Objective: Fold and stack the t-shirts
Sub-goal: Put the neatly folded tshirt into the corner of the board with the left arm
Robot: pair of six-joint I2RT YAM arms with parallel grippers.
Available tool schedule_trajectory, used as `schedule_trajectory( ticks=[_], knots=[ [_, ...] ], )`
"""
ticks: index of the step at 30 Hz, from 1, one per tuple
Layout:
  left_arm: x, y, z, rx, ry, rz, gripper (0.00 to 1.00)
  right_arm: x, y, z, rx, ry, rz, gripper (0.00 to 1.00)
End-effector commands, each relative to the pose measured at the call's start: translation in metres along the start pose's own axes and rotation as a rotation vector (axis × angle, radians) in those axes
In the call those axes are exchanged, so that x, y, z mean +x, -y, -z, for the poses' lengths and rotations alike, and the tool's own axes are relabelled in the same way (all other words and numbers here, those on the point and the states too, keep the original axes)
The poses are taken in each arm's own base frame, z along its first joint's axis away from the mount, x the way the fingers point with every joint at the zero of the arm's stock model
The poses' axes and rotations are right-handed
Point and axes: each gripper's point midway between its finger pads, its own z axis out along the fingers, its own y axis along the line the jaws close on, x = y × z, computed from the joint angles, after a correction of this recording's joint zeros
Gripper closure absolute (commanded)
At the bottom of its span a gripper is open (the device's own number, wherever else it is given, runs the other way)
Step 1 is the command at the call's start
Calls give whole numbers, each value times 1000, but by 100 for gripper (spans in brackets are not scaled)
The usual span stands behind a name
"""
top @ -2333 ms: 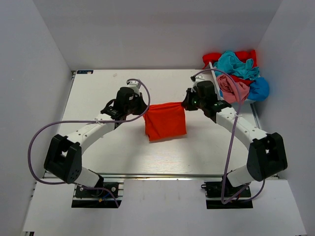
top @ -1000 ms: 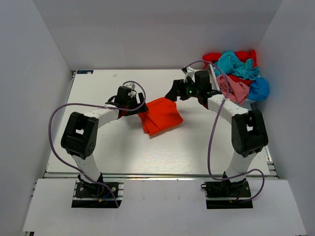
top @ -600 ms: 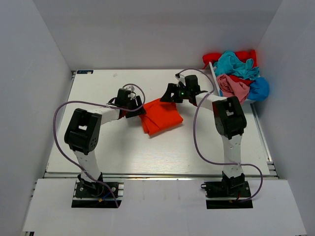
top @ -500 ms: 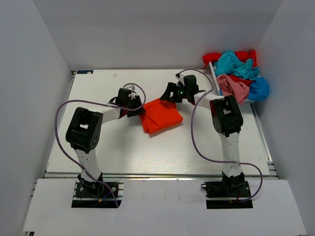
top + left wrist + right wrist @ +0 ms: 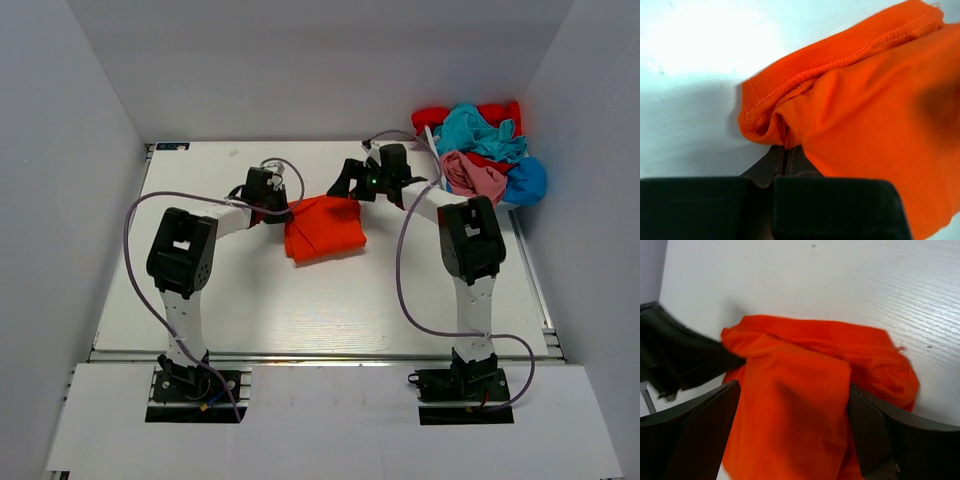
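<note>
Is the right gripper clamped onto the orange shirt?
No. The right gripper has its fingers spread wide on either side of the orange shirt, not pinching it.

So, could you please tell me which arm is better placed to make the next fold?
Probably left: the left hand is shut on an edge of the orange-red t-shirt, while the right hand hangs open over it.

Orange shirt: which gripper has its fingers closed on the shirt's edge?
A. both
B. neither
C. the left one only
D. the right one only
C. In the left wrist view the left gripper has its fingers pressed together with a fold of the orange shirt nipped at their tips, while the right gripper stands wide open over the cloth.
</note>
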Motion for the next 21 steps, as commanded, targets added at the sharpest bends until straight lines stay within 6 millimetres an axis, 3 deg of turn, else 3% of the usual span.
schedule_trajectory(
  ticks=[1,2,4,5,6,7,9,10,12,13,15,16,19,21],
  knots=[
    [-47,-8,9,-94,90,-141,100,-52,-62,50,-87,125,171,10],
    [-49,-26,12,-173,72,-152,100,-72,-85,75,-94,187,226,10],
    [-65,-45,22,-283,71,-199,100,-68,-69,87,17,215,220,10],
    [-70,-59,25,-330,63,-211,100,-75,-84,112,37,258,243,10],
    [-82,-60,30,-360,81,-233,100,-78,-73,120,121,289,237,10],
    [-90,-83,36,-426,76,-290,100,-67,-68,131,159,283,226,10],
    [-105,-102,47,-520,76,-330,100,-75,-71,161,241,350,232,10],
    [-112,-122,56,-582,67,-363,100,-56,-58,162,282,317,215,10],
    [-123,-139,57,-616,53,-384,100,-62,-58,185,346,378,215,10],
    [-128,-157,64,-650,43,-386,100,-43,-45,186,389,329,192,10],
    [-143,-173,69,-682,47,-387,100,-40,-37,201,462,349,193,10],
    [-144,-195,71,-716,28,-389,100,-36,-31,206,493,339,186,10],
    [-164,-229,77,-767,31,-424,100,-28,-21,219,559,345,186,10],
    [-190,-239,82,-788,77,-460,100,-31,-21,226,581,371,193,10]
  ],
)
